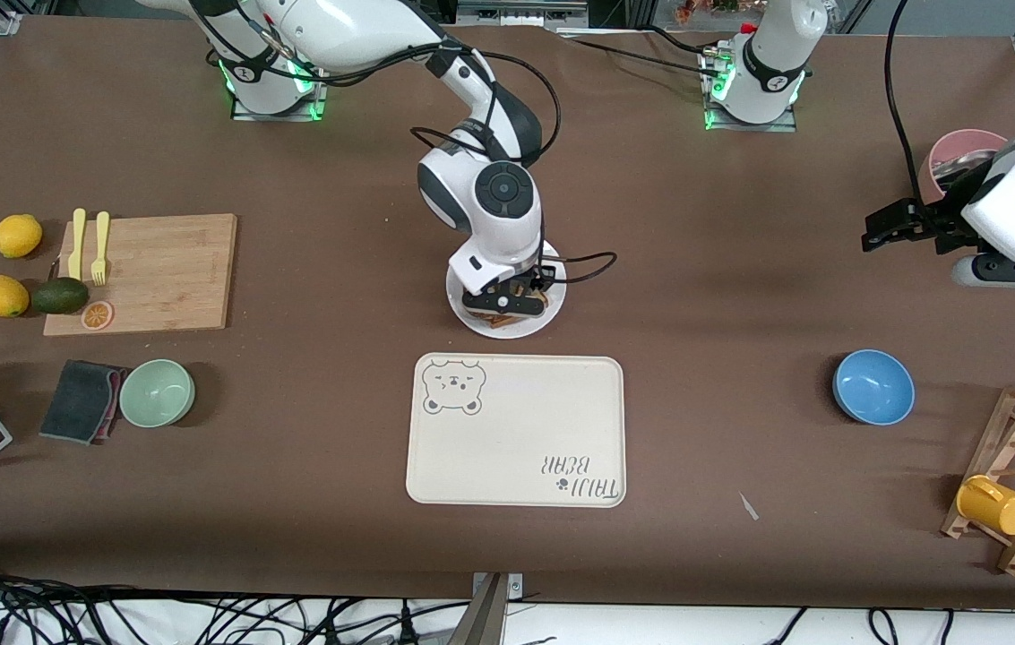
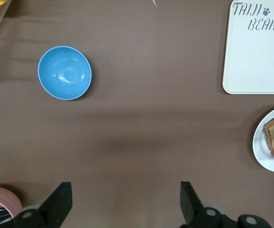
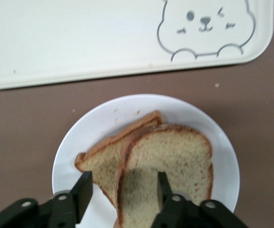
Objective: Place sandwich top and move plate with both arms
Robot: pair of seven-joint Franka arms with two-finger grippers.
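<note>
The white plate (image 1: 507, 330) sits mid-table, just farther from the front camera than the bear-print tray (image 1: 516, 430). The sandwich top (image 3: 170, 152), a brown bread slice, lies on it, skewed over a second slice (image 3: 101, 154). My right gripper (image 3: 122, 190) hovers low over the plate (image 3: 127, 107), open, its fingers (image 3: 82, 190) straddling the top slice's edge without pinching it. My left gripper (image 2: 126, 199) hangs open and empty over bare table at the left arm's end, beside the pink cup (image 1: 955, 157). The plate's rim (image 2: 262, 147) shows in the left wrist view.
A blue bowl (image 1: 873, 385) lies toward the left arm's end, with a wooden rack and yellow mug (image 1: 995, 506) nearer the front camera. Toward the right arm's end are a cutting board (image 1: 158, 269), a green bowl (image 1: 157, 391) and a dark cloth (image 1: 81, 400).
</note>
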